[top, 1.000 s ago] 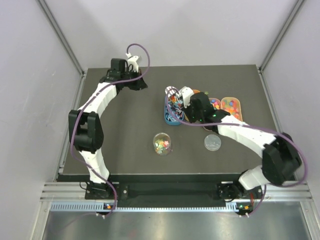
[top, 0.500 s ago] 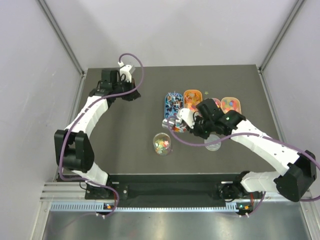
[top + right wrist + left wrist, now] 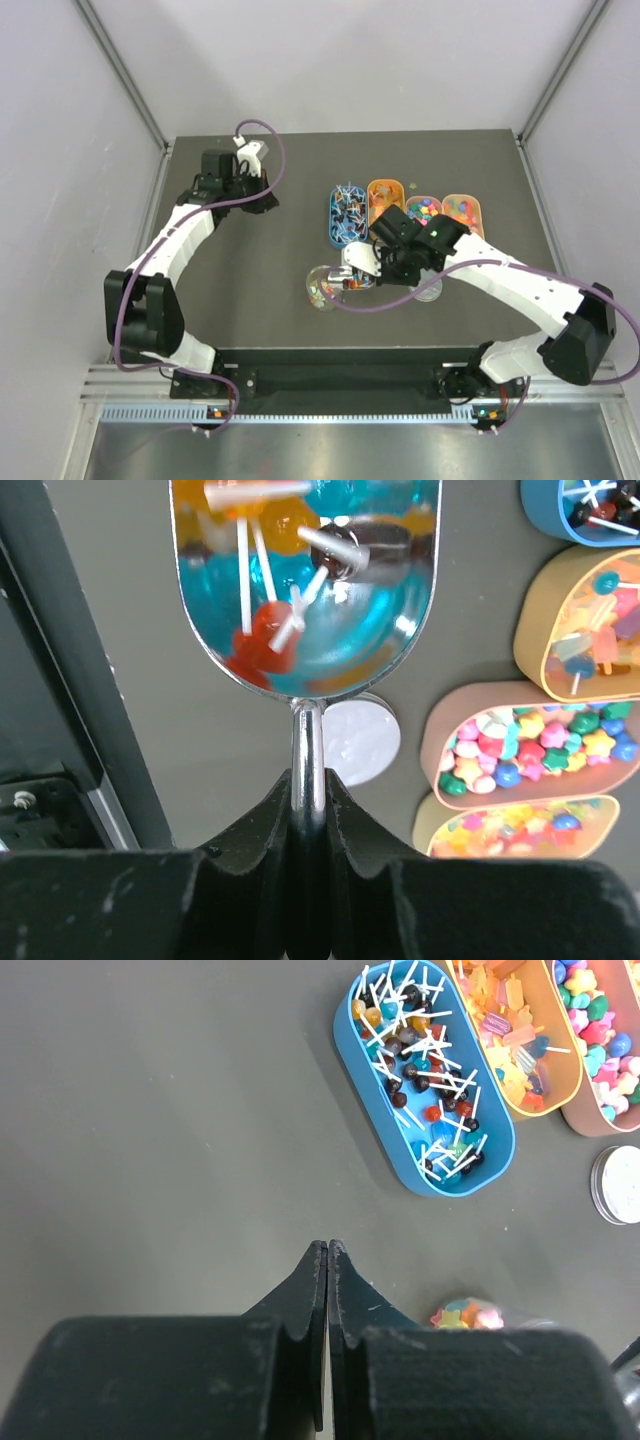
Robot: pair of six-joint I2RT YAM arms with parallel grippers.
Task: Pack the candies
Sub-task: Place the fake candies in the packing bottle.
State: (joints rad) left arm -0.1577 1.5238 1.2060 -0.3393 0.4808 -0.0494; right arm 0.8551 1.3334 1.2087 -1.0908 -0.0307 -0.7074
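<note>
Candies [image 3: 262, 640] on white sticks, red, orange and dark, heaped in a shiny scoop [image 3: 385, 630]. Gripped at the handle by the right jaws, clamped tight around it. Hangs above the bench [image 3: 250, 260], right beside the clear jar [image 3: 320, 292], itself part-filled with mixed candies. More stick candies in the blue tray [image 3: 395, 1155], more colours again in the orange tray [image 3: 528, 630] and pink tray [image 3: 433, 742] alongside. Round lid [image 3: 358, 738] flat on the bench near the jar. Left jaws pressed together, holding nothing, over the bench well apart from the trays.
</note>
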